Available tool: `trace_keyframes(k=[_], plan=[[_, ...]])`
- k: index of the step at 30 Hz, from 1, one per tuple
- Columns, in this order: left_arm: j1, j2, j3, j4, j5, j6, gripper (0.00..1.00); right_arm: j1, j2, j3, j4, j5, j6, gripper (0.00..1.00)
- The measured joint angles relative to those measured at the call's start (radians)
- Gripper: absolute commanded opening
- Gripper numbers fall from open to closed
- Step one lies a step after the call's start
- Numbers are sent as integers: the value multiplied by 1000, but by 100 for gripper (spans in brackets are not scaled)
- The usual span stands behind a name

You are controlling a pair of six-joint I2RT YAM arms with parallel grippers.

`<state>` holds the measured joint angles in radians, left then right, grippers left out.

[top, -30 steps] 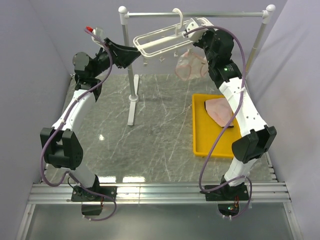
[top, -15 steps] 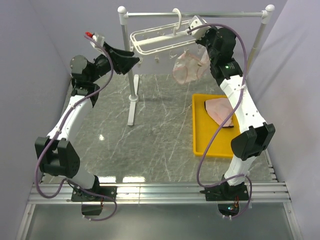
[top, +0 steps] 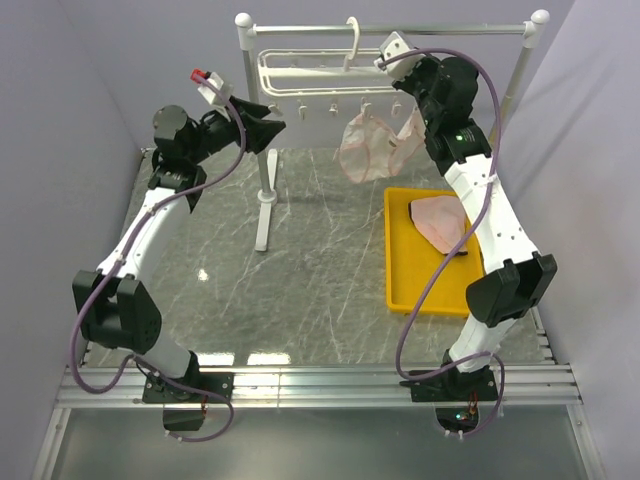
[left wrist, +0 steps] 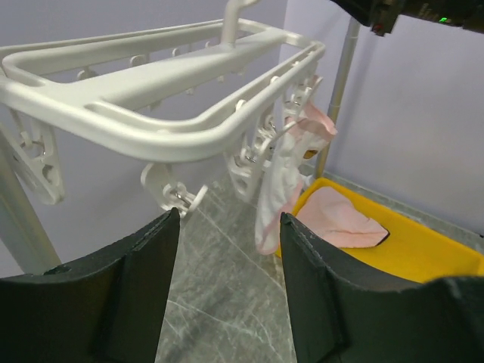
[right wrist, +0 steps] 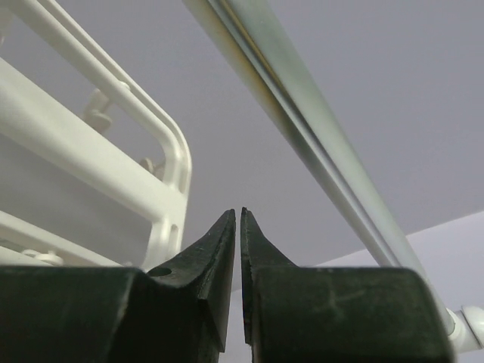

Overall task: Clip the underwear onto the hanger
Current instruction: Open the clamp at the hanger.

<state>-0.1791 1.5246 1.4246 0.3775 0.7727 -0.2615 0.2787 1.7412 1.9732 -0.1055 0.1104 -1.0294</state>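
1. The hanger [top: 318, 72] hangs by its top hook from the horizontal bar of the grey rail stand [top: 262, 150], level and above the counter [top: 320, 270]. One hanger is present. Its clips [left wrist: 175, 193] dangle in a row beneath the frame; their exact number cannot be counted.

2. Two pieces of underwear are visible.
   - The hanging underwear [top: 365, 145] is suspended from clips under the right part of the hanger and droops freely.
   - The second underwear [top: 438, 220], pale pink with a dark trim at one edge, lies flat in the single yellow tray [top: 398, 280], which sits on the counter below and to the right of the hanger.

3. Left gripper [left wrist: 228, 219]: fingers spread wide apart, nothing between them. It sits just below and left of the hanger's left end, touching neither frame nor clips.

4. Right gripper [right wrist: 240, 215]: fingers drawn together with only a sliver of gap, holding nothing. It sits at the hanger's right end, tips just beside the frame's corner bar and below the rail. Contact with the frame cannot be determined.
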Motion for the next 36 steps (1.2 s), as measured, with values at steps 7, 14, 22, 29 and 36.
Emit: trace_keyframes(k=[7,14,22,29,36], plan=[[-15,97,81,-3,-41,5,49,0,-31,-9,-14,-29,28,15],[-53,114,138,-30,-96,37,50,0,-86,-30,-22,-55,64,16],[-59,175,204,-45,-152,36,25,0,-97,-33,-23,-64,72,17],[-60,192,208,-54,-161,35,3,0,-100,-35,-46,-89,121,20],[-60,178,199,-62,-146,38,0,0,-176,-35,-153,-190,263,31]])
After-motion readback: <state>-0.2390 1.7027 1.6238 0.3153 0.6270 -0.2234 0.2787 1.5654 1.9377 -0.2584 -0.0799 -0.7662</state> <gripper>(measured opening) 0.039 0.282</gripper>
